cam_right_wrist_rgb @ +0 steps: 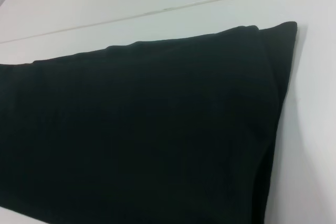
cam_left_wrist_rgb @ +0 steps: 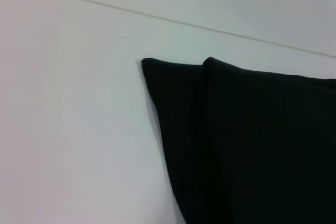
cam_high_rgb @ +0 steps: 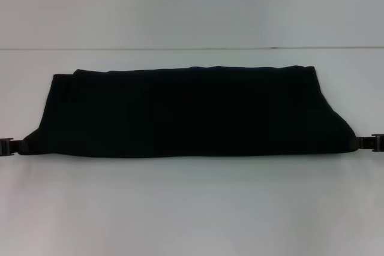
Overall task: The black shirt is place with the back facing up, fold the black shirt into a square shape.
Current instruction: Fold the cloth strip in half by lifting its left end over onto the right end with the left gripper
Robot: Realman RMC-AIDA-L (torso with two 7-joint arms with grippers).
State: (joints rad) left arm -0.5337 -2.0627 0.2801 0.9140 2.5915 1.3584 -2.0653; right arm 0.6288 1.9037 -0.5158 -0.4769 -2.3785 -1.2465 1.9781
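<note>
Black shirt [cam_high_rgb: 192, 115] lies on the white table [cam_high_rgb: 192, 208], folded into a long band running across the robot's front, wider along its near edge than its far edge. Layering is evident: at the far left corner one layer stops short of another, seen in the head view and confirmed in the left wrist view [cam_left_wrist_rgb: 252, 145]. The right wrist view [cam_right_wrist_rgb: 142, 135] shows the opposite end with a similar doubled edge. No sleeves or neckline are visible, so these appear already tucked in.

Assessment: the lengthwise folding looks done, as the cloth is a flat, fairly tidy strip. It is not yet square. At least one crosswise fold, bringing one end over the other, remains, and possibly a second.

Left gripper [cam_high_rgb: 15, 145] sits at the near left corner of the band, low at table level; right gripper [cam_high_rgb: 367, 142] sits at the near right corner likewise. Each touches or meets the cloth edge, and the fingers are most likely clamped on fabric.

A seam line crosses the table behind the shirt.
</note>
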